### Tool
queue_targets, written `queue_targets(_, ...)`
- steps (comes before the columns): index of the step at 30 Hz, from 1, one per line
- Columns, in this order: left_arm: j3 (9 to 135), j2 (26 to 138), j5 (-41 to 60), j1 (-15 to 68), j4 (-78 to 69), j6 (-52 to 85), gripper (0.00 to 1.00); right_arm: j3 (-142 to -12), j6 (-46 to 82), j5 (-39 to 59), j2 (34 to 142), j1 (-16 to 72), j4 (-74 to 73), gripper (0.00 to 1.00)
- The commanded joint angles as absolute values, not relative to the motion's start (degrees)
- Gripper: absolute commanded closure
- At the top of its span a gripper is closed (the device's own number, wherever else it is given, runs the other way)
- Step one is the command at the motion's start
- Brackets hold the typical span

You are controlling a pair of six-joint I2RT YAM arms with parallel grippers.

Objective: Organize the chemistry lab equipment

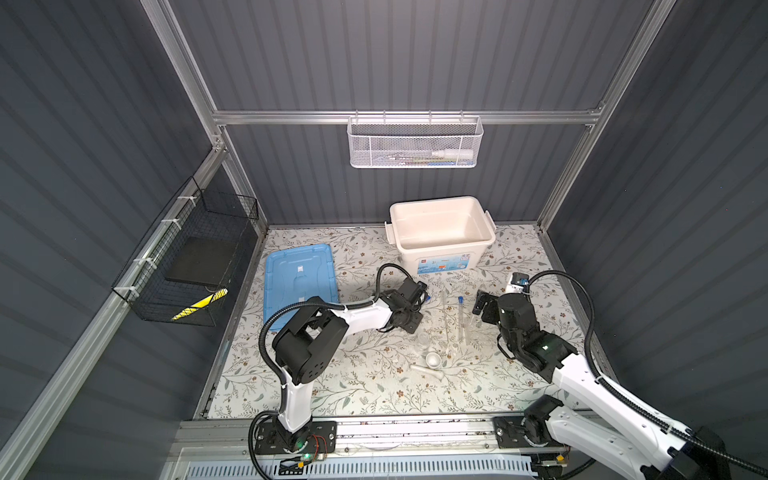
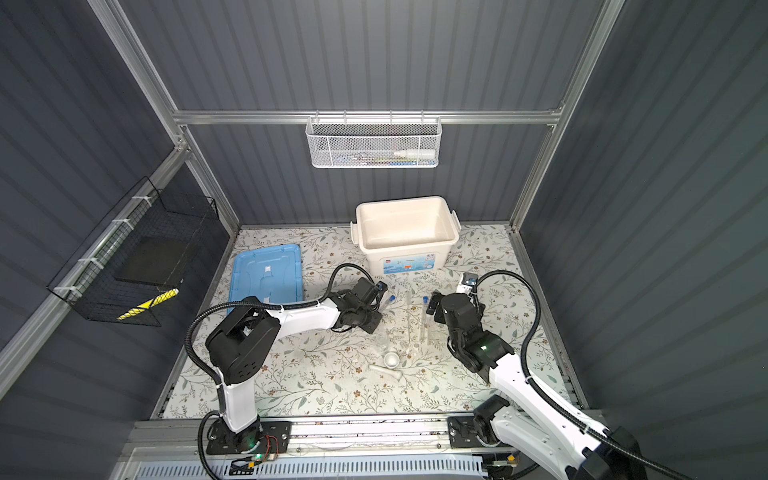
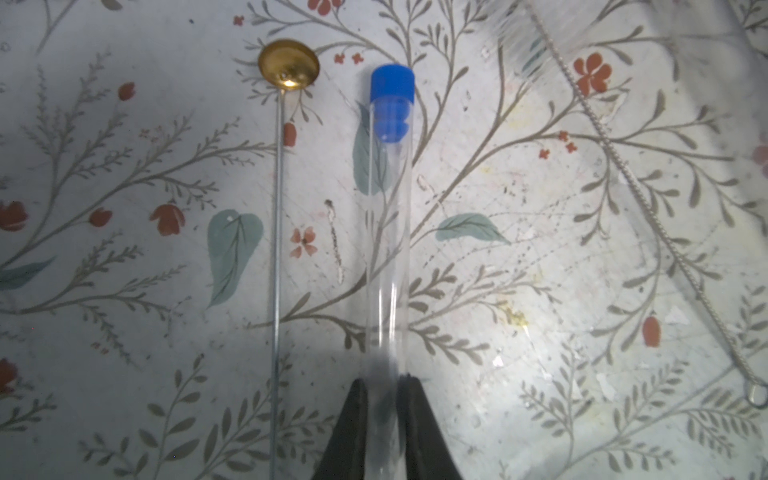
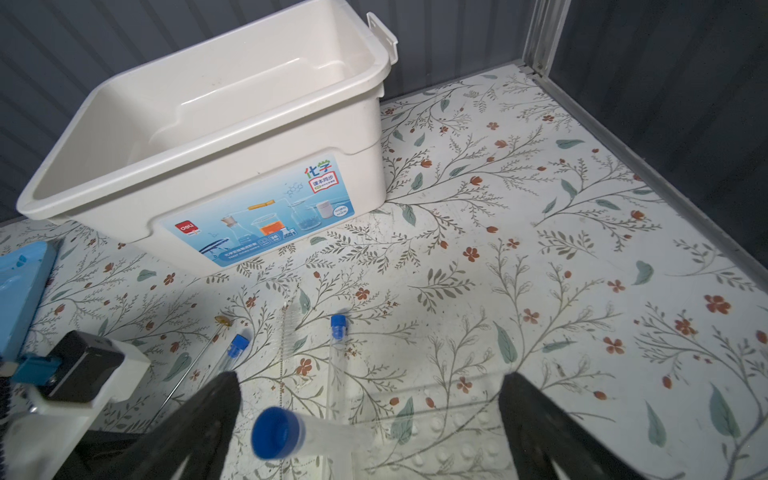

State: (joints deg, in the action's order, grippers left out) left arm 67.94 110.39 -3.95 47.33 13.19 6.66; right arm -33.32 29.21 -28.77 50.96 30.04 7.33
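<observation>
The left gripper (image 3: 383, 388) clamped the blue-capped test tube (image 3: 388, 249) (at the end opposite its cap); the right gripper (image 4: 370, 390) stood wide open.

Left gripper (image 2: 379, 305) gripping blue-capped test tube (image 2: 389, 299) — white tub (image 2: 374, 254) behind, blue lid (image 2: 266, 276) apart.

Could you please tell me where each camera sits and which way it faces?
Top views: high above the front, looking down on the floral mat; left arm and right arm show.
Left wrist: behind the left gripper, looking along the test tube it grips; only its fingers show.
Right wrist: behind the open right gripper, facing the white tub; its fingers show.
Shared: both wrist views show that tube and the brass spoon.
</observation>
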Motion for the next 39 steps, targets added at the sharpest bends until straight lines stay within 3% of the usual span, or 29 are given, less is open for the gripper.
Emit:
queue_targets(1,68.5,109.4,-2.5,47.6,12.7,5.7,0.9,-36.3,28.1,-23.3,51.4,28.4,6.9,0.01)
queue_targets(19,73.6,108.9,-1.7,47.6,11.9,2.7,0.9,-43.7,30.2,-2.2,58.6,17.8,10.2,0.06)
queue_targets(33,76.6,108.5,1.8,47.6,9.1,-0.9,0.9,-47.8,33.0,24.2,71.6,5.2,7.1,0.21)
queue_targets(39,78.4,109.1,4.7,47.6,8.3,-3.3,0.9,-49.1,34.7,30.4,77.3,2.7,4.3,0.28)
